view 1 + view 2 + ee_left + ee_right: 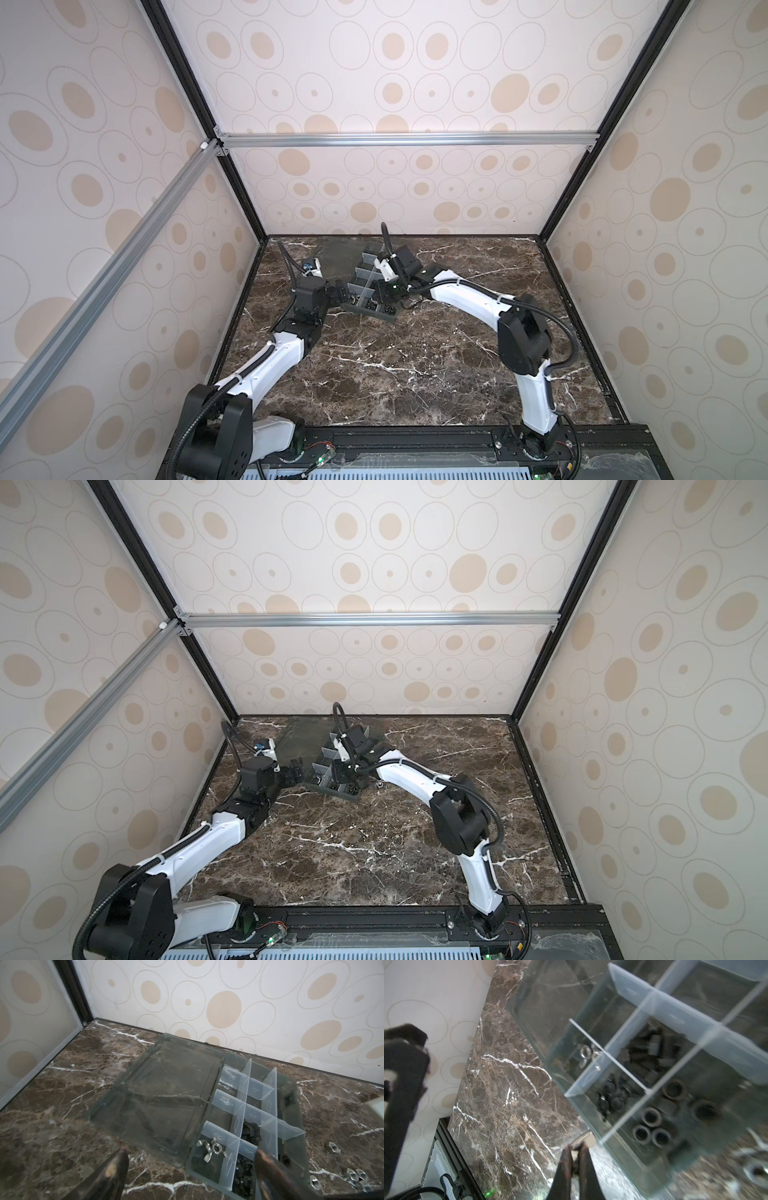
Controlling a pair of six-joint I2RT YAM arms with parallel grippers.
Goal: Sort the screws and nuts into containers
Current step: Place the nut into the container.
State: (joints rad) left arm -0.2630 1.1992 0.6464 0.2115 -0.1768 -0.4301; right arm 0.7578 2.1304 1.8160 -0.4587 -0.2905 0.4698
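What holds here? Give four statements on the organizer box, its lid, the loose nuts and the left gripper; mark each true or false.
The clear flat plastic lid lies open on the brown marble table. True.
The left gripper is shut. False: its jaws stand wide apart.
Silver hex metal nuts lie on the table outside the translucent grey plastic organizer box. True.
Every box cell is empty. False: silver wing nuts lie in one, black screws in another.

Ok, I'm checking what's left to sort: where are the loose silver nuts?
In the left wrist view, the silver nuts lie on the table just outside the box, beside the wall opposite its lid.
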